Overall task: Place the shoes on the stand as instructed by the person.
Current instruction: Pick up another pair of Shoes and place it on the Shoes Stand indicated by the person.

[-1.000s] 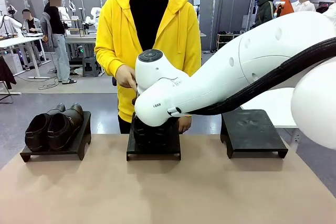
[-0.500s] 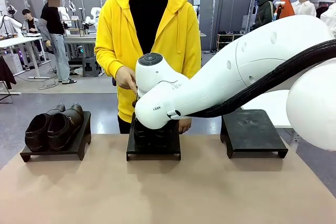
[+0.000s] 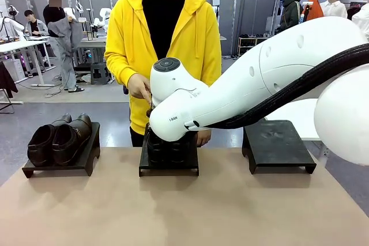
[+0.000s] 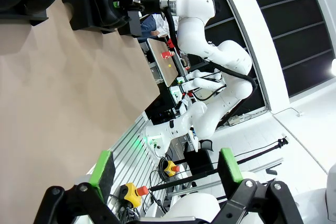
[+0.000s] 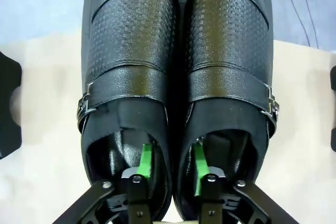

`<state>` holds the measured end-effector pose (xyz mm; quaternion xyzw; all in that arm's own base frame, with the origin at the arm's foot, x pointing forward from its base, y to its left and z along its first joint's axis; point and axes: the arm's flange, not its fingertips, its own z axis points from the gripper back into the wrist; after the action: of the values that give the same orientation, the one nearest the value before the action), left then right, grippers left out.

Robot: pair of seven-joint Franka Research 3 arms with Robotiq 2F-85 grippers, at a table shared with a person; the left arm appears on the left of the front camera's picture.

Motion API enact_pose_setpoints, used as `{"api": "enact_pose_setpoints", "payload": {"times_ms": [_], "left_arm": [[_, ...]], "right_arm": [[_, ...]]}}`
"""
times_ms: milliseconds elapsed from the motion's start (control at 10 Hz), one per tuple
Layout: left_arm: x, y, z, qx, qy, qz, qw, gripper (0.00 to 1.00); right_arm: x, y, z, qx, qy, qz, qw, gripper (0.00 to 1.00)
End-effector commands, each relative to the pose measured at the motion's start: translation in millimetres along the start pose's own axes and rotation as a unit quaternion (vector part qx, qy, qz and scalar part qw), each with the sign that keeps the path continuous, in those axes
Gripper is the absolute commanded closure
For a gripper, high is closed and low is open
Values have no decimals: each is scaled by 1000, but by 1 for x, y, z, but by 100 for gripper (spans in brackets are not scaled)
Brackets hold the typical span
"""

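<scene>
The right gripper has one green pad inside each of two shiny black buckled leather shoes, their touching inner walls between the pads; whether it clamps them is unclear. They seem to sit on the middle black stand. The left gripper is wide open, holding nothing.

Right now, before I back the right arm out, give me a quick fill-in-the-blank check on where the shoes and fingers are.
1. The right gripper has one finger inside each ____ of the buckled pair.
2. In the front view, that pair sits on the ____ of the three stands.
3. The other pair sits on the robot's ____ side.
4. The left gripper has its fingers ____, with nothing between them.

Missing words: shoe; middle; left; open
</scene>
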<state>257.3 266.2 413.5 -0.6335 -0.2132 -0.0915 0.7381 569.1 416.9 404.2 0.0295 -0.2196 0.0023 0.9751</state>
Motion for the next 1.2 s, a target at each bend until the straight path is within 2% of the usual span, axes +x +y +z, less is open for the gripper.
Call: {"api": "enact_pose_setpoints", "payload": {"times_ms": [0,100,300,400,500,1100], "left_arm": [[-3,-2,-1,-3,-1,-10,1000,0],[-3,-2,-1,-3,-1,-10,1000,0],[-3,-2,-1,-3,-1,-10,1000,0],[-3,-2,-1,-3,-1,-10,1000,0],[-3,-2,-1,-3,-1,-10,1000,0],[-3,-2,-1,-3,-1,-10,1000,0]], "right_arm": [[-4,-2,4,4,-18,-16,1000,5],[-4,-2,6,6,-18,-16,1000,0],[-3,-4,7,4,-20,-16,1000,0],[-1,-4,8,6,-19,-18,1000,7],[1,-4,9,9,-14,-10,1000,0],[3,-1,6,4,-6,-1,1000,0]]}}
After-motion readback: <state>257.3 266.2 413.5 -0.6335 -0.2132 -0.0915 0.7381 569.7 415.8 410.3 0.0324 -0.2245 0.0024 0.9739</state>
